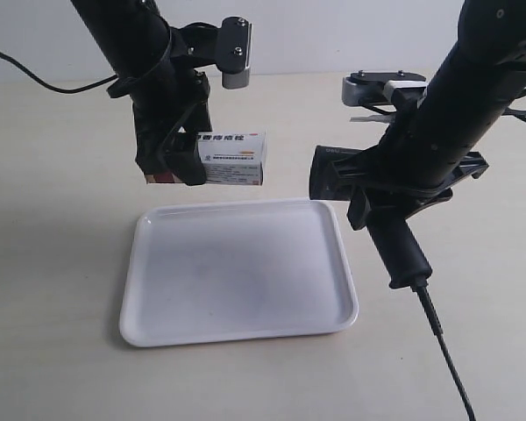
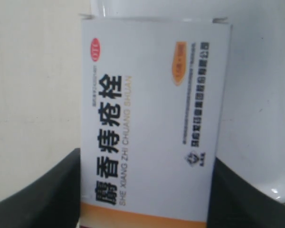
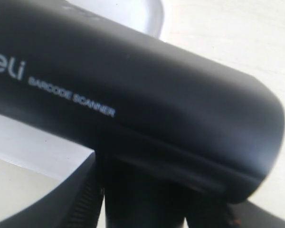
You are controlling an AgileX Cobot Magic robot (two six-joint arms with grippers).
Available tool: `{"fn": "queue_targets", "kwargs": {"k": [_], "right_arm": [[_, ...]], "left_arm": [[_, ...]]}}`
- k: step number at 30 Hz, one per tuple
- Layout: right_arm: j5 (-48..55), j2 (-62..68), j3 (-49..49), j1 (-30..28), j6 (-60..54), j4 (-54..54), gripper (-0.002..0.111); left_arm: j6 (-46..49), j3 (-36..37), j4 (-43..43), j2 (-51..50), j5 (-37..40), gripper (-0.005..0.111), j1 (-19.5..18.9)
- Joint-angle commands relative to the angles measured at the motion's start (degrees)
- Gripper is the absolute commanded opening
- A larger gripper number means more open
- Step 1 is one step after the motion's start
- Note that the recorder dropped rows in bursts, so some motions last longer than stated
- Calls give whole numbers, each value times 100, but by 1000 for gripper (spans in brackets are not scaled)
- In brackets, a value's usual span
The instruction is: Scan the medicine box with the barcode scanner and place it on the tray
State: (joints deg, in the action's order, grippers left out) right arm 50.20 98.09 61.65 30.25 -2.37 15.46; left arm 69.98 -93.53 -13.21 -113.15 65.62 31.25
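Note:
The white medicine box (image 1: 234,158) hangs in the air above the tray's far edge, held by the arm at the exterior view's left. The left wrist view shows my left gripper (image 2: 145,199) shut on the medicine box (image 2: 152,118), black fingers (image 2: 42,194) on both sides, orange band at the gripped end. My right gripper (image 3: 147,199) is shut on the barcode scanner (image 3: 133,104), its fingers clamping the handle. In the exterior view the barcode scanner (image 1: 351,175) points its head at the box, handle and cable trailing down. The white tray (image 1: 158,289) lies below on the table.
The scanner's black cable (image 1: 447,351) runs from the handle toward the near right edge of the beige table (image 1: 53,219). Grey wrist cameras (image 1: 237,53) stick out above each gripper.

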Motion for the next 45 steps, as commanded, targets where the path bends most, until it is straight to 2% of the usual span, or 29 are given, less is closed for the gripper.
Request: {"fn": "queue_targets", "kwargs": {"k": [1,6,11,16,29,45], "right_arm": [[-102,-63,-14,9,-58,-41,0],[-254,-63,-14,-106,517,-671,0],[-388,-37,-14,-546,541,-671,0],[-571,318,-14,-931,541,-648,0],[-1163,1153,-14,-931,516,-552,0],[-1301,1299,-14,-931,516,-552,0]], "left_arm": [[-7,20,-102,65,6,0,19],[-358,20,-102,53,6,0,19],[-450,20,-102,53,-64,0,19],[-438,20,-80,43,-517,0,19],[-443,20,-330,-131,-341,0,19],[-428,20,-406,-131,-366,0,19]]}}
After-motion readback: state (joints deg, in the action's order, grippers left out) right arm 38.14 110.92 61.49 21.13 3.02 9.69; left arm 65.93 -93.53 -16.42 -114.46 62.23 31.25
